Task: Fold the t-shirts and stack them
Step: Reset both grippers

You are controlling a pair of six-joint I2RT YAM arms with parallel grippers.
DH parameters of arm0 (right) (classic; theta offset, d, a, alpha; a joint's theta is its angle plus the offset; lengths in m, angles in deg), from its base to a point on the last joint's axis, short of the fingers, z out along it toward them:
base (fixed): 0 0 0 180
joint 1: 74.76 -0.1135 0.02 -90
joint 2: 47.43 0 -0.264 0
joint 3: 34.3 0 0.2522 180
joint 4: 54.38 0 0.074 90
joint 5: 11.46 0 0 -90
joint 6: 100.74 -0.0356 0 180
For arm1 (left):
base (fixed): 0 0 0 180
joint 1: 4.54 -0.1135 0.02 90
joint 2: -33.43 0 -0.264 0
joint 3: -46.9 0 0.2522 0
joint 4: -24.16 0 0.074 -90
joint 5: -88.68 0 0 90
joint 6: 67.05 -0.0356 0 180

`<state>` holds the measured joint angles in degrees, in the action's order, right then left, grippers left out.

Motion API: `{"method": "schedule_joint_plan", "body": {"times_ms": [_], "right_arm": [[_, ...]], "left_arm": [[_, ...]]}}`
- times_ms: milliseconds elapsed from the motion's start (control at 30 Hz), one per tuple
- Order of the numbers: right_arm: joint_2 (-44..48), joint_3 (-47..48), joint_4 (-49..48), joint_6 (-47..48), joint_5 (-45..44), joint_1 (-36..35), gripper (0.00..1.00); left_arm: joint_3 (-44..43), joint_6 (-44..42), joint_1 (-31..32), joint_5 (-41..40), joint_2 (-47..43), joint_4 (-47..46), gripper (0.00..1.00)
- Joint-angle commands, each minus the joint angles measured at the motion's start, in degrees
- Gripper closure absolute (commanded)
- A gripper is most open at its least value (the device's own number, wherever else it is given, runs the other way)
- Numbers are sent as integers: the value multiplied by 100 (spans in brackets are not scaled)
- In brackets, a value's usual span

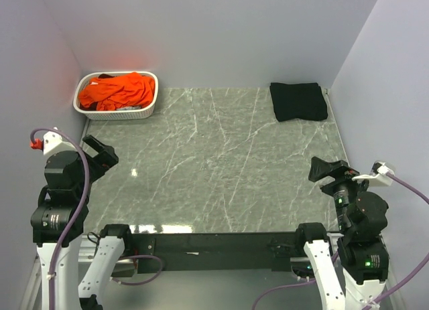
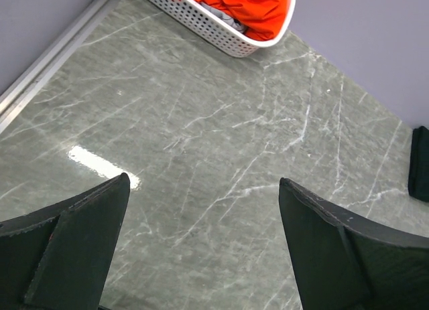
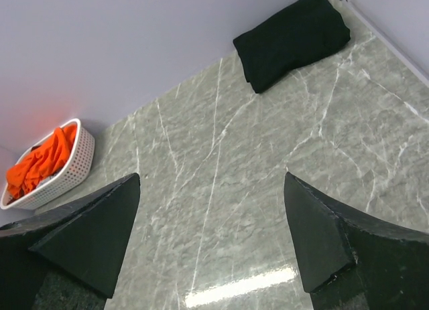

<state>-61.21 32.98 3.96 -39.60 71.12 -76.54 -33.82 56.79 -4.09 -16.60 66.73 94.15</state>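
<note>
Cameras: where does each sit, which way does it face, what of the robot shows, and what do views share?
Top external: above and behind the arms, looking down on the table; both arms, left gripper and right gripper show.
Left wrist: on the left arm, facing the basket of orange t-shirts; its open fingers frame the bottom.
Right wrist: on the right arm, facing the folded black t-shirt; its open fingers show.
Shared: all views show basket and black t-shirt.

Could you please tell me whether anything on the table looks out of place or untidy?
Nothing looks spilled or damaged. The bright orange cloth t-shirts sit crumpled in the white latticed plastic basket at the far left corner, while the black cloth t-shirt lies neatly folded at the far right corner.
</note>
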Motion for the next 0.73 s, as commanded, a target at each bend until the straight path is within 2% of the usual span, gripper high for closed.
{"method": "schedule_joint_plan", "body": {"times_ms": [0, 700], "right_arm": [[-11, -34, -335, 3, -216, -103, 6], [165, -429, -406, -128, -137, -112, 3]], "left_arm": [[69, -19, -27, 254, 71, -305, 2], [350, -71, -27, 570, 10, -454, 2]]}}
